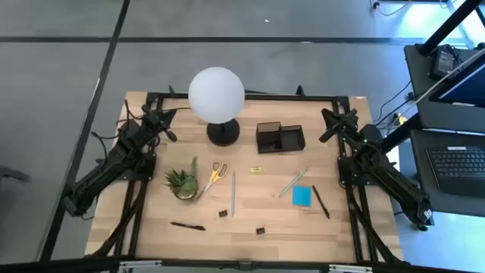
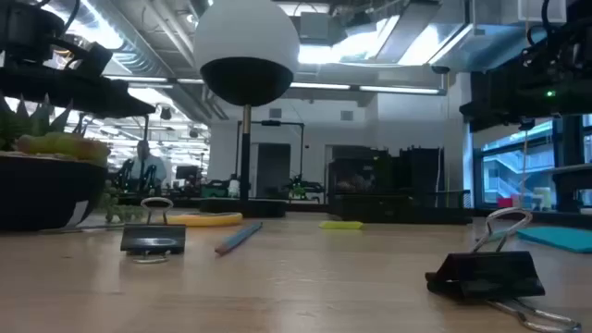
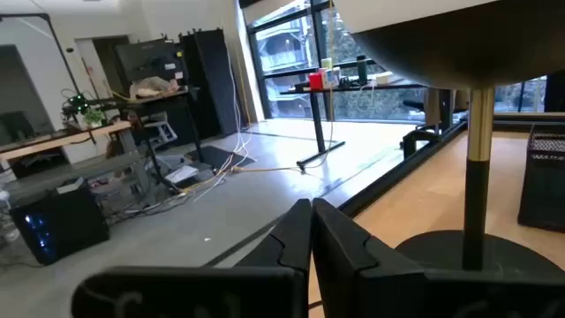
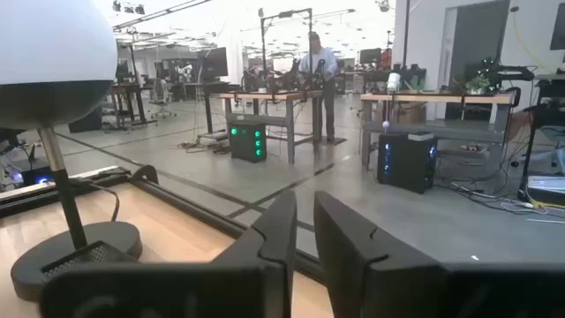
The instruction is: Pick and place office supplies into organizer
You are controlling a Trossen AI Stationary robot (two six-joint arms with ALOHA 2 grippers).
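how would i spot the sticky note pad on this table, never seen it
Start at the white globe lamp at the table's far edge, then go to the black organizer beside it. Nearer the front, toward the right arm, lies the blue sticky-note pad: the only flat blue square, between a pale pencil and a black pen.

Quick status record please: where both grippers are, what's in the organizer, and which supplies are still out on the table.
left gripper: parked at back-left corner, shut, empty
right gripper: parked at back-right corner, nearly shut, empty
organizer: right of lamp, nothing visible inside
scissors: beside plant
sticky pad: right of centre
pens: one front-left, one right of the pad
pencils: two, mid-table
binder clips: two, near front
yellow piece: centre
placed: none
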